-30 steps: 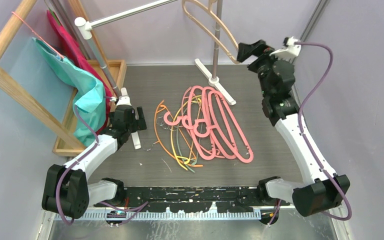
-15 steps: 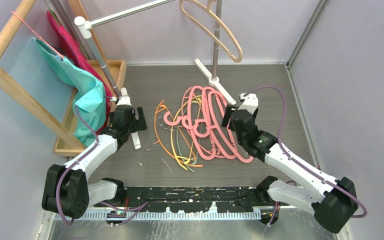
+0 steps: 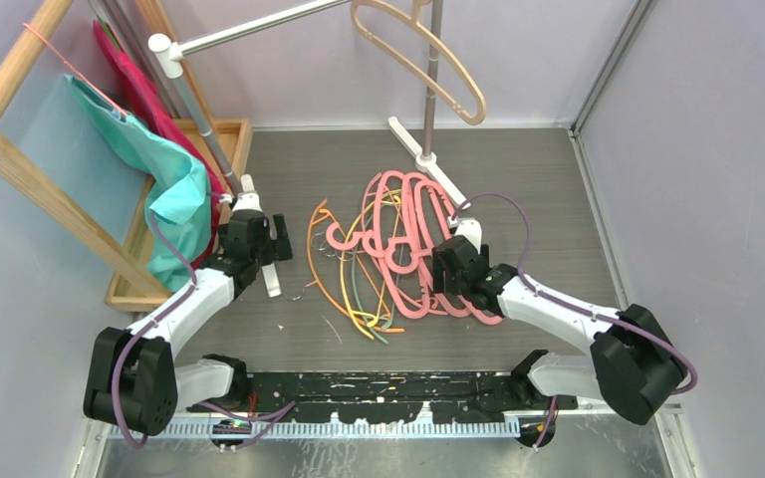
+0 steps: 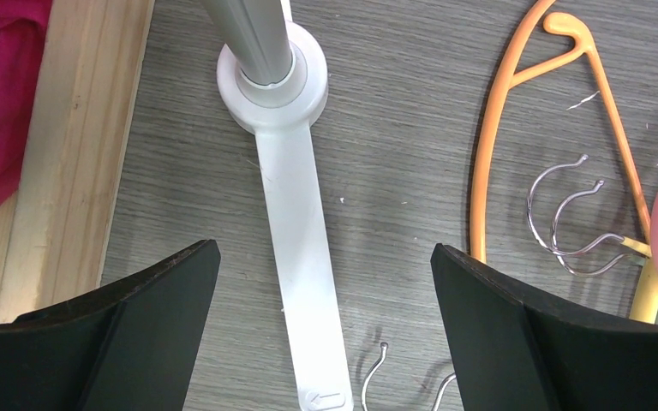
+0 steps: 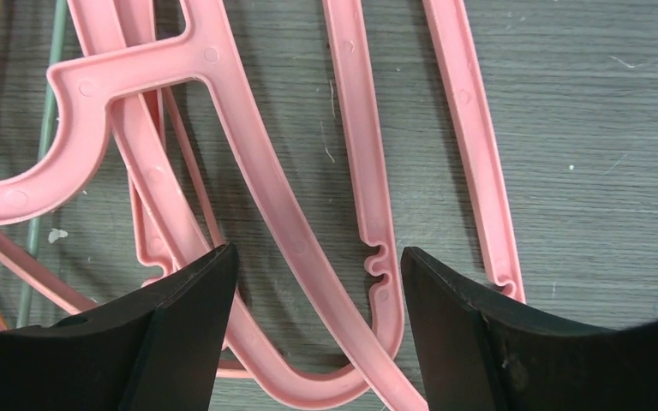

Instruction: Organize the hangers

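Note:
A beige hanger [image 3: 428,62] hangs on the silver rail at the back. Thick pink hangers [image 3: 420,244] lie in a pile on the table's middle, with thin orange, yellow and grey-green hangers [image 3: 351,284] to their left. My right gripper [image 3: 444,269] is open and empty, low over the pink pile. In the right wrist view its jaws [image 5: 317,325] straddle two crossing pink hanger bars [image 5: 283,214]. My left gripper [image 3: 259,254] is open and empty, left of the pile. In the left wrist view [image 4: 321,257] it hovers over the stand's white foot [image 4: 304,282], beside the orange hanger [image 4: 488,171].
A wooden rack [image 3: 20,169] with teal cloth [image 3: 174,189] on a thin pink hanger stands at the left over a wooden tray [image 3: 229,134]. The rail's second pole and white foot [image 3: 428,159] stand behind the pile. The thin hangers' metal hooks [image 4: 574,214] lie by the orange hanger.
My right arm has come down from the rail at the back right to the pink pile, its gripper empty. The beige hanger now hangs free and swings. The left arm has not moved.

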You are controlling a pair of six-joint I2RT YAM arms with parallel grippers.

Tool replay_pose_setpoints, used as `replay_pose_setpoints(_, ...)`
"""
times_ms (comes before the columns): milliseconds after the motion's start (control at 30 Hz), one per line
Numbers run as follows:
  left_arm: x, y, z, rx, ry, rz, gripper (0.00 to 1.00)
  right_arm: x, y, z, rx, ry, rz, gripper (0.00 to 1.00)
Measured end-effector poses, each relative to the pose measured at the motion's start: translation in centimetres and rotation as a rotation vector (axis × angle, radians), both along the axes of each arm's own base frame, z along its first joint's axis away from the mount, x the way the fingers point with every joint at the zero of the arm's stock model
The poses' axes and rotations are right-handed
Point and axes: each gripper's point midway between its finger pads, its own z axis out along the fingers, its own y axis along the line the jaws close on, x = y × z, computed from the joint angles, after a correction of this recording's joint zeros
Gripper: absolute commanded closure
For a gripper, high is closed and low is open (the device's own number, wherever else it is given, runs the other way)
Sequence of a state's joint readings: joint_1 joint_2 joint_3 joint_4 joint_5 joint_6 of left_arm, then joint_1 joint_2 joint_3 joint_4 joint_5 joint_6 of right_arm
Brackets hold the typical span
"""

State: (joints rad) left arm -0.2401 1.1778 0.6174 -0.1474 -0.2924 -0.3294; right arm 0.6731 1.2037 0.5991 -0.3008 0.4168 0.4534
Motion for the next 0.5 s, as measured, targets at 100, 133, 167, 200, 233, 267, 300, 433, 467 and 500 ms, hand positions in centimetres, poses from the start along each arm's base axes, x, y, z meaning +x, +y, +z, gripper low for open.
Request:
replay_pose_setpoints(100, 0.0, 0.0, 0.0, 0.000, 0.001, 0.000, 0.02, -0.1, 0.2, -0.8, -0.006, 0.021, 0.009, 0.27)
replay_pose_setpoints(133, 0.0, 0.0, 0.0, 0.000, 0.001, -0.001, 0.02, -0.1, 0.3, -1.1, -0.006, 0.029, 0.013, 0.28)
replay_pose_setpoints(167, 0.0, 0.0, 0.0, 0.000, 0.001, 0.000, 0.02, 0.0, 0.4, -1.3, -0.006, 0.036, 0.016, 0.28)
replay_pose_setpoints(200, 0.0, 0.0, 0.0, 0.000, 0.001, 0.000, 0.02, 0.0, 0.5, -1.6, -0.007, 0.042, 0.018, 0.28)
replay_pose_setpoints(233, 0.0, 0.0, 0.0, 0.000, 0.001, -0.001, 0.02, -0.1, 0.5, -1.9, -0.008, 0.049, 0.020, 0.30)
replay_pose_setpoints(267, 0.0, 0.0, 0.0, 0.000, 0.001, 0.000, 0.02, -0.1, 0.6, -2.1, -0.010, 0.054, 0.021, 0.35)
replay_pose_setpoints(300, 0.0, 0.0, 0.0, 0.000, 0.001, 0.000, 0.02, -0.1, 0.6, -2.4, -0.012, 0.060, 0.022, 0.39)
replay_pose_setpoints(433, -0.1, 0.0, -0.1, 0.000, 0.002, 0.000, 0.02, -0.2, 0.5, -2.8, -0.013, 0.061, 0.022, 0.65)
replay_pose_setpoints(467, -0.1, 0.0, -0.1, 0.001, 0.003, 0.000, 0.02, -0.3, 0.4, -2.9, -0.015, 0.062, 0.025, 0.73)
replay_pose_setpoints(500, -0.1, 0.0, -0.1, 0.001, 0.003, 0.000, 0.02, -0.3, 0.4, -2.9, -0.015, 0.063, 0.024, 0.82)
